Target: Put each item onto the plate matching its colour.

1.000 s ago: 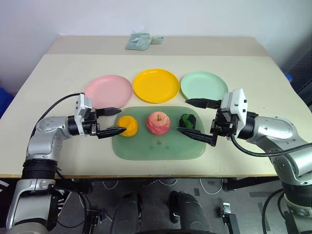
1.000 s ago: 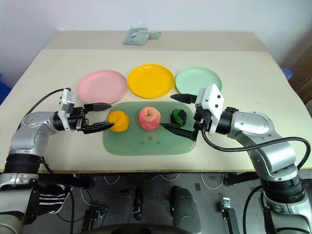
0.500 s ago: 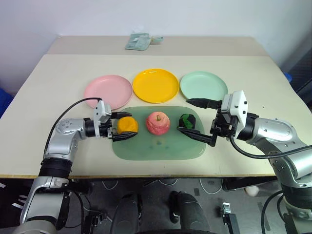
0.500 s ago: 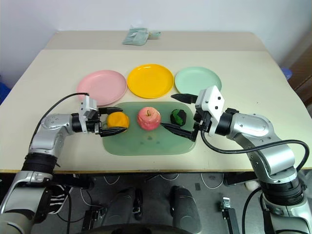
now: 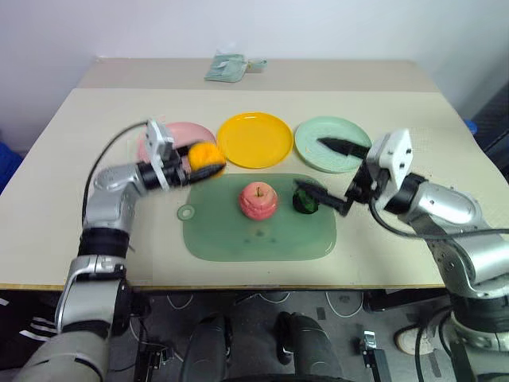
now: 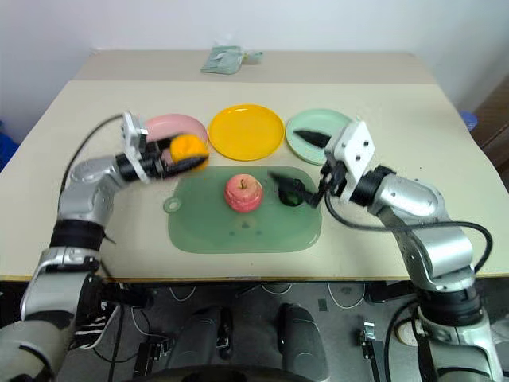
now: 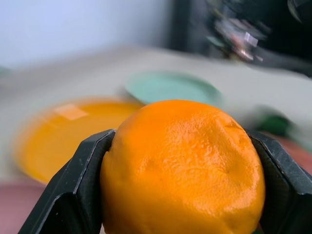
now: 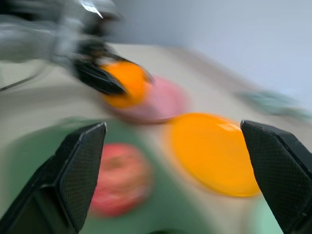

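Orange fruit (image 5: pixel 204 157) clamped in left gripper (image 5: pixel 199 161), lifted over pink plate's (image 5: pixel 151 137) right rim. Right gripper (image 5: pixel 332 173) spread wide beside green lump (image 5: pixel 304 200). Next: carry fruit to yellow plate (image 5: pixel 254 139), release.

Orange fruit (image 7: pixel 183 170) between the left gripper's (image 5: pixel 195 161) matt black, finely textured fingers (image 7: pixel 73 185): dimpled, slightly glossy skin. Yellow plate (image 5: pixel 254 139) beyond it: smooth, shiny plastic. Green mat (image 5: pixel 238 235): translucent, smooth. Table (image 5: pixel 95 119): matt.
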`<action>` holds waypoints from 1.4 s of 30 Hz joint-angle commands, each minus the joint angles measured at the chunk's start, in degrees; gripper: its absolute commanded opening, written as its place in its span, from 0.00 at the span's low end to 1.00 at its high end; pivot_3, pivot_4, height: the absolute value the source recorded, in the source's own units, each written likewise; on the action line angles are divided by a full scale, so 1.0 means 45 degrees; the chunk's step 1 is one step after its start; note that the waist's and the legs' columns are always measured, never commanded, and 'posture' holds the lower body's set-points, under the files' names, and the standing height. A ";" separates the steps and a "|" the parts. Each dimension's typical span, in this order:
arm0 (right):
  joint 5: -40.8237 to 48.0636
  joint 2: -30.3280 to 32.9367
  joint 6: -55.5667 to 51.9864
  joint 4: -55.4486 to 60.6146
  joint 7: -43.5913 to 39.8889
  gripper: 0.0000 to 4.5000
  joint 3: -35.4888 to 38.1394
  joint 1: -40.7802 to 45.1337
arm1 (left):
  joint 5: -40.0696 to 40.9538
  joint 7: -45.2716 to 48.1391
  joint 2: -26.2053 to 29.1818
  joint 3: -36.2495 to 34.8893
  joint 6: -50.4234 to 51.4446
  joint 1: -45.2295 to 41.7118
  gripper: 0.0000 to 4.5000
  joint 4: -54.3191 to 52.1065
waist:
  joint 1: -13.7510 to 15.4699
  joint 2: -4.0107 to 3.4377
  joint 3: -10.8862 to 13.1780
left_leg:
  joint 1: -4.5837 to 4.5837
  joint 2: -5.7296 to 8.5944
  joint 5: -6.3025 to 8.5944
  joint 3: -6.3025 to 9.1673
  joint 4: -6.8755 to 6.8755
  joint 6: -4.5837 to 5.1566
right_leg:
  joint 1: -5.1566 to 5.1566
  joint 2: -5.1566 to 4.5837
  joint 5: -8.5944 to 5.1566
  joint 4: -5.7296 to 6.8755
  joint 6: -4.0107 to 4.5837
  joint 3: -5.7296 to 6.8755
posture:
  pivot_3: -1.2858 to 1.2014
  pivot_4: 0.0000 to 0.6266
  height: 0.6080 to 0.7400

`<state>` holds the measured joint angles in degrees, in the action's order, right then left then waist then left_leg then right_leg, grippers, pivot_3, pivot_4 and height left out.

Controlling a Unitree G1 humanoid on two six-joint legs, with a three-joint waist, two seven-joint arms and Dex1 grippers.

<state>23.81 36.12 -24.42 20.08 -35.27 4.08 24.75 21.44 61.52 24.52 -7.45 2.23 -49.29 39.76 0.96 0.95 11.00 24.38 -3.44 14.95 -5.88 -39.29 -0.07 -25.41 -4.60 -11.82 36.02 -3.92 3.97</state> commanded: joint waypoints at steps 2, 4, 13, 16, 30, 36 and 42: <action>-0.1572 -0.0333 0.0591 -0.0969 0.1226 1.00 -0.0157 0.0738 | -0.1196 -0.2674 -0.1243 0.0029 -0.1852 -0.2199 0.73 0.2998 | -0.0025 0.0004 -0.0002 | 0.0004 0.0011 0.0004 0.0000 0.0007 0.0007 | 0.0001 -0.0007 -0.0004 -0.0006 -0.0014 0.0000 | 0.52 0.24 1.00; -0.1706 -0.0613 0.0409 -0.1140 0.1571 1.00 -0.0109 0.0928 | -0.2002 -0.3657 -0.1762 0.0340 -0.2782 -0.3114 0.73 0.4508 | -0.0044 0.0005 -0.0002 | 0.0010 0.0015 0.0010 -0.0006 0.0013 0.0016 | -0.0003 -0.0008 0.0004 -0.0010 -0.0035 -0.0002 | 0.52 0.24 1.00; -0.1620 -0.1059 -0.0277 -0.0038 0.1863 1.00 -0.0037 0.0521 | -0.3109 -0.6629 -0.3571 0.0169 -0.3088 -0.5088 0.73 0.7684 | -0.0144 0.0007 0.0001 | 0.0008 0.0014 0.0013 -0.0008 0.0028 0.0021 | -0.0014 -0.0005 0.0003 -0.0014 -0.0041 -0.0002 | 0.52 0.24 1.00; -0.1529 -0.0977 -0.0470 0.0400 0.1798 1.00 0.0107 0.0331 | -0.3146 -0.6682 -0.3837 0.0011 -0.2668 -0.5134 0.94 0.7886 | -0.0132 0.0007 0.0001 | 0.0009 0.0013 0.0013 -0.0003 0.0028 0.0021 | -0.0014 -0.0006 0.0003 -0.0011 -0.0040 -0.0001 | 0.52 0.24 1.00; 0.0437 -0.0453 -0.1016 0.1455 -0.0284 1.00 0.0734 -0.0478 | -0.0085 0.4161 -0.2343 -0.1306 -0.0340 -0.4156 1.00 0.4875 | -0.0145 0.0006 0.0001 | 0.0013 0.0012 0.0013 -0.0005 0.0026 0.0021 | -0.0018 -0.0005 0.0001 -0.0012 -0.0034 -0.0001 | 0.52 0.24 1.00; 0.2015 0.0407 -0.1661 0.2214 -0.1690 1.00 0.0980 -0.1260 | 0.0418 0.6744 -0.1278 -0.0065 0.2319 -0.1573 1.00 0.0842 | -0.0352 -0.0002 -0.0004 | 0.0000 0.0005 0.0013 0.0005 0.0026 0.0021 | -0.0009 -0.0002 0.0001 0.0006 -0.0033 -0.0004 | 0.52 0.24 1.00; 0.2075 0.1036 -0.1653 0.2321 -0.2306 1.00 0.0778 -0.1578 | -0.0511 0.5837 -0.1476 0.0874 0.0481 -0.0231 1.00 -0.0336 | -0.0222 0.0001 -0.0002 | 0.0006 0.0009 0.0012 0.0015 0.0000 0.0019 | 0.0001 -0.0011 -0.0002 -0.0001 -0.0024 -0.0003 | 0.52 0.24 1.00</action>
<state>32.73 39.57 -32.23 28.16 -44.39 7.10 18.15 19.81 89.11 18.43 -4.33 7.34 -50.23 40.67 -0.04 0.95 10.99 24.41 -3.40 15.00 -5.81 -39.28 0.02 -25.41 -4.65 -11.82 36.01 -4.03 3.95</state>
